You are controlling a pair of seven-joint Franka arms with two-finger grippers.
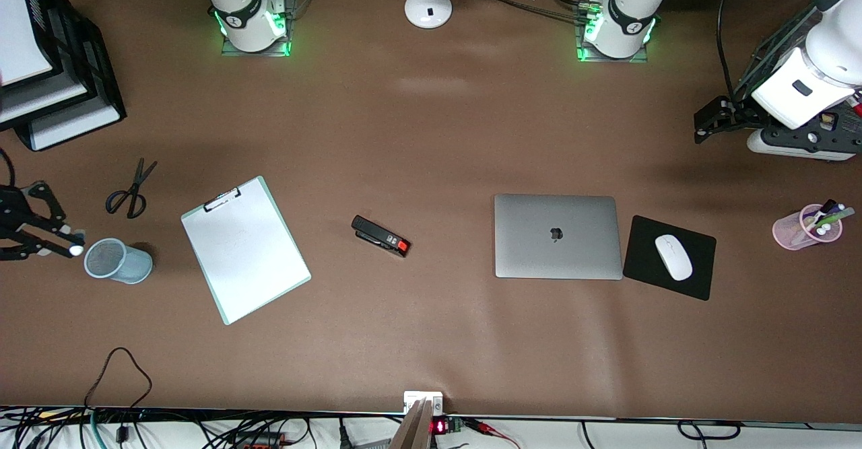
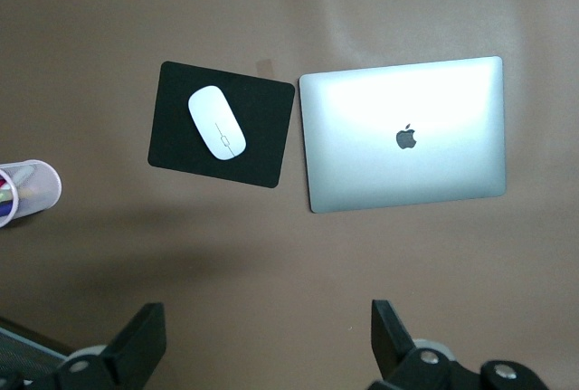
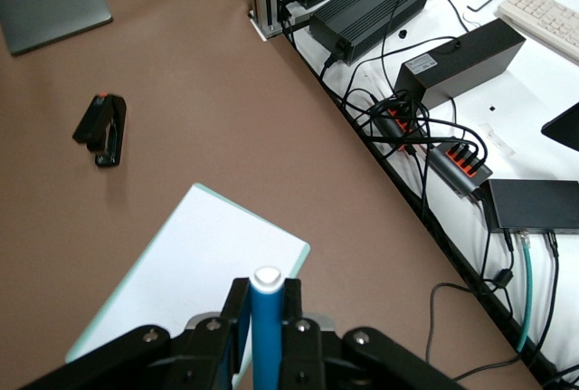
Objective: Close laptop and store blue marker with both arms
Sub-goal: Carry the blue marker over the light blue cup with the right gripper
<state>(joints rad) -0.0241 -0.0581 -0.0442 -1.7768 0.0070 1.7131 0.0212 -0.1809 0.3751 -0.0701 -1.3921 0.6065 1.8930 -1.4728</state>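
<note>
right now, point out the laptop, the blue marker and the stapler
laptop (image 1: 557,236): front view, middle of its shut lid
blue marker (image 3: 266,322): right wrist view, blue barrel below the white end
stapler (image 1: 380,235): front view, middle of its black body

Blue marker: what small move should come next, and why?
Probably the right pincer should carry the blue marker over the mesh cup beside it and lower it in: the laptop is already closed, and the marker is held.

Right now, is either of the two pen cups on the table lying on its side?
No, the pale blue mesh cup near the right arm's end stands upright; the pink cup holding pens stands upright near the left arm's end.
</note>
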